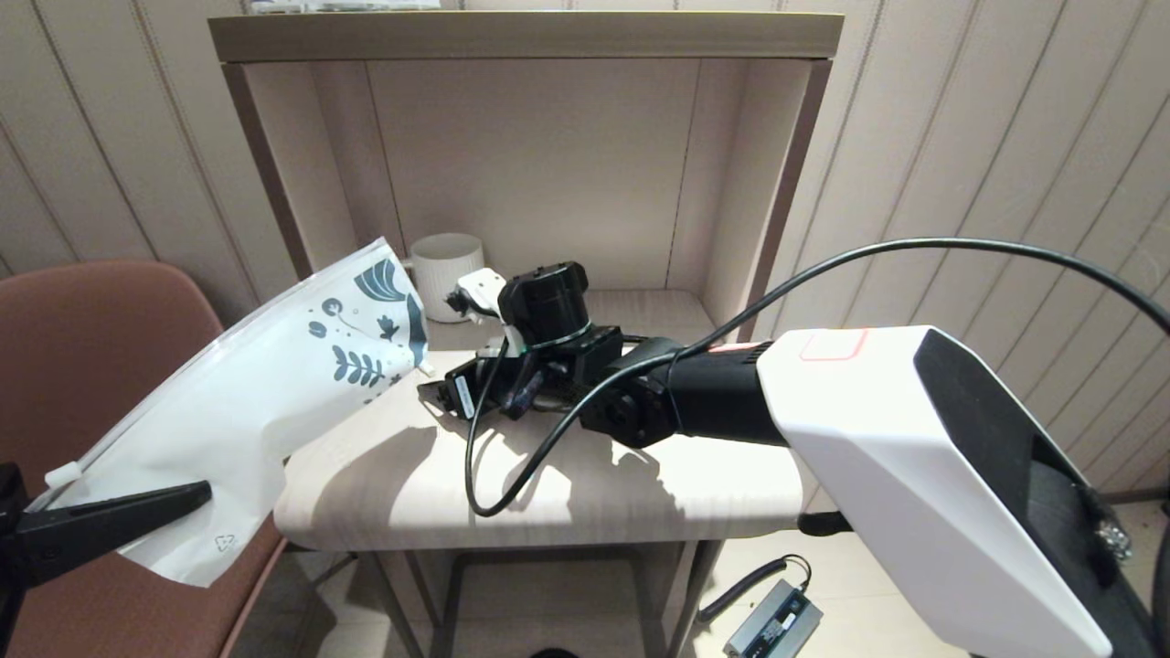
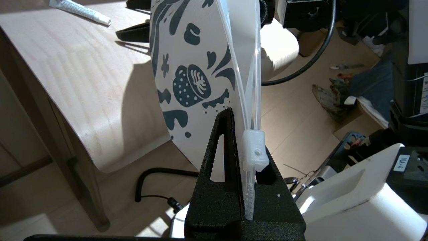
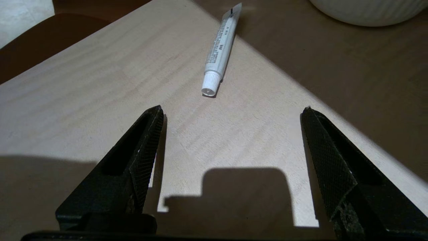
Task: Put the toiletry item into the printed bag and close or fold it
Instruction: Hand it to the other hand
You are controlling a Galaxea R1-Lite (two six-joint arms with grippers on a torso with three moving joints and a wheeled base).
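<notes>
The printed bag (image 1: 274,393), white with dark blue leaf print, hangs in the air left of the table. My left gripper (image 1: 196,498) is shut on its zip edge, right beside the white slider (image 2: 255,149). Seen from the left wrist, the bag (image 2: 197,67) stands edge-on above the clamped fingers (image 2: 220,160). The toiletry item (image 3: 219,57), a small white tube, lies flat on the table with its cap toward my right gripper (image 3: 233,108). That gripper is open and empty, low over the table just short of the tube. The tube (image 2: 80,11) also shows on the table from the left wrist.
A white ribbed mug (image 1: 446,274) stands at the back of the table (image 1: 411,484), inside a shelf alcove with side walls (image 1: 772,183). A brown-red chair (image 1: 82,347) is under the bag. A black cable (image 1: 512,457) loops over the tabletop.
</notes>
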